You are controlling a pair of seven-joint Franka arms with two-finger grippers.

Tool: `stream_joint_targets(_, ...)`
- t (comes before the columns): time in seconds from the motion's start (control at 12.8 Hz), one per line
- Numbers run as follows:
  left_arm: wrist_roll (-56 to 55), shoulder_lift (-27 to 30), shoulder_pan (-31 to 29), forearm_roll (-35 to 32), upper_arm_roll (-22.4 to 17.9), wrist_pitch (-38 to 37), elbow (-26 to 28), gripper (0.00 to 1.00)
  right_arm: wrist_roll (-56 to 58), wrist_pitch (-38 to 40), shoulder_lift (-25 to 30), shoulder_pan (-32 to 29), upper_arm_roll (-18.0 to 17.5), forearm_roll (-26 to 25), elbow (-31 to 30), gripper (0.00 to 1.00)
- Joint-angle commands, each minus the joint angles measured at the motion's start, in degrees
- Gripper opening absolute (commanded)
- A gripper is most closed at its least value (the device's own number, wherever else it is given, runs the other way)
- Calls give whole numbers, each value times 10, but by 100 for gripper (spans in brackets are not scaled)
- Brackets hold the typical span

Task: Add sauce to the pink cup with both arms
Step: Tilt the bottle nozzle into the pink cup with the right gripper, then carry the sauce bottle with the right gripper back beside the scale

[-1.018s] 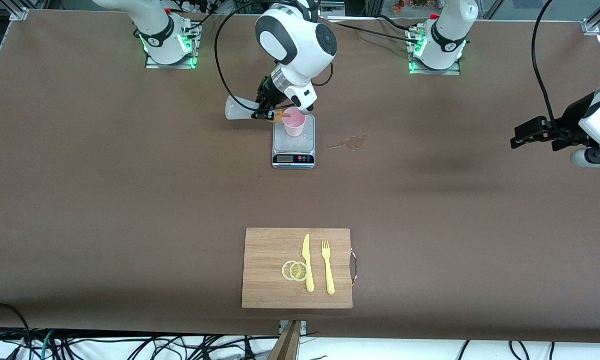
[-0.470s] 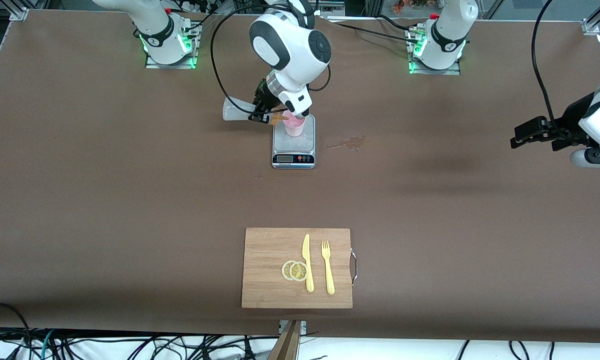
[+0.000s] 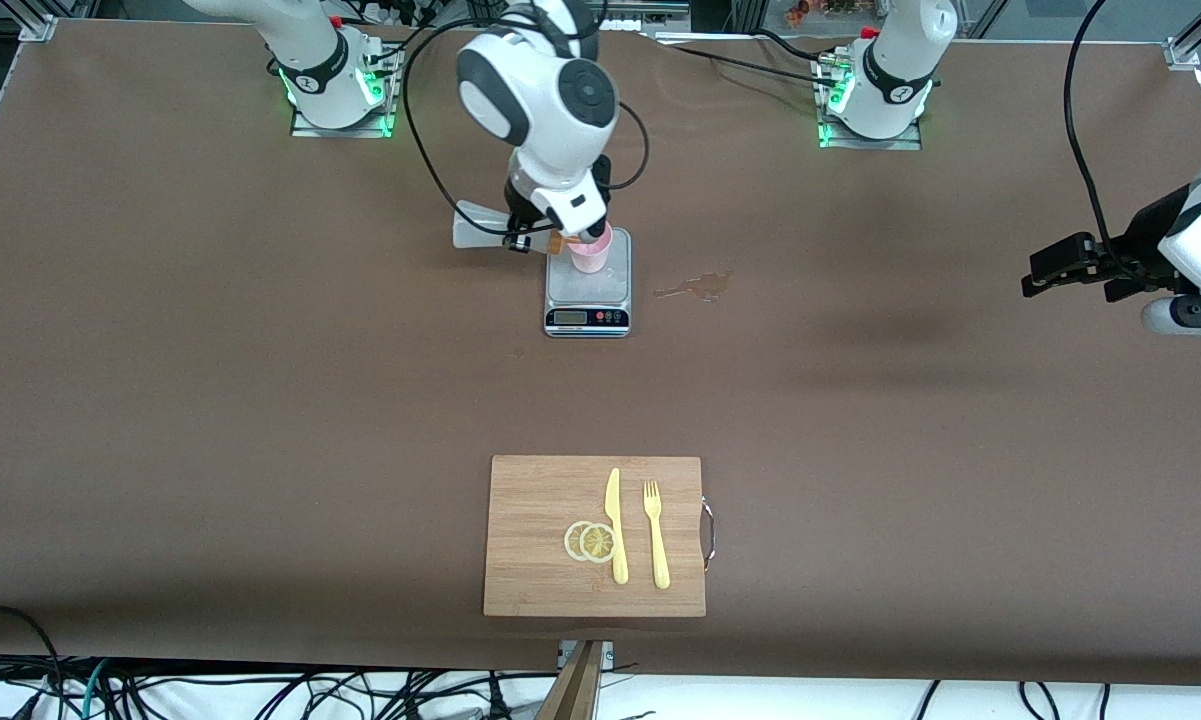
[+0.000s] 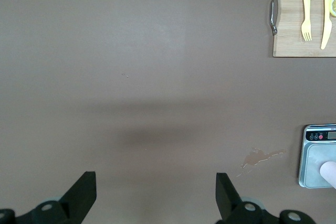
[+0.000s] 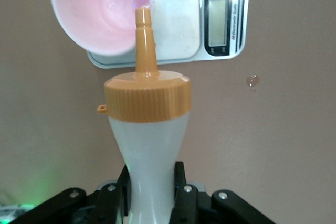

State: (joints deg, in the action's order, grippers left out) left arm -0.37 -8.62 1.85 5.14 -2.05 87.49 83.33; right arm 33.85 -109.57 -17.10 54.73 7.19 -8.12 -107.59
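Observation:
The pink cup stands on a small kitchen scale midway between the two bases. My right gripper is shut on the sauce, a whitish squeeze bottle lying almost level in the air. Its orange nozzle points at the cup. In the right wrist view the fingers pinch the sauce at its narrow waist, and the nozzle tip sits at the rim of the pink cup. My left gripper waits open above the table at the left arm's end, nothing between its fingers.
A small wet spill marks the table beside the scale, toward the left arm's end. A wooden cutting board lies near the front camera with two lemon slices, a yellow knife and a yellow fork.
The right arm's wrist has swung toward the right arm's end of the table, with the bottle's nozzle staying at the cup. The left arm has not moved.

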Motion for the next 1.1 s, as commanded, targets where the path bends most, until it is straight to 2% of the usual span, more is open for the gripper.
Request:
stream_joint_targets(0.0,14,-3,-3,-4,1,-9,-12,100,43,-78,79,-6,19,44,-109,30)
stream_joint_targets(0.16,14,-3,-3,-4,1,-9,-12,100,109,-86,91,-5,51,98,-111,30)
stream_joint_targets(0.31,14,-3,-3,-4,1,-9,-12,100,195,-82,109,-6,94,178,-111,30)
stream_joint_targets(0.63,14,-3,-3,-4,1,-9,-12,100,393,-60,110,-6,199,347,-108,30)
stream_joint_targets(0.78,14,-3,-3,-4,0,-9,-12,100,475,-26,106,-8,249,409,-106,30)
stream_joint_targets(0.94,14,-3,-3,-4,0,-9,-12,100,578,10,96,-40,277,463,-104,30)
stream_joint_targets(1.02,14,-3,-3,-4,0,-9,-12,100,630,39,84,-76,278,501,-103,30)
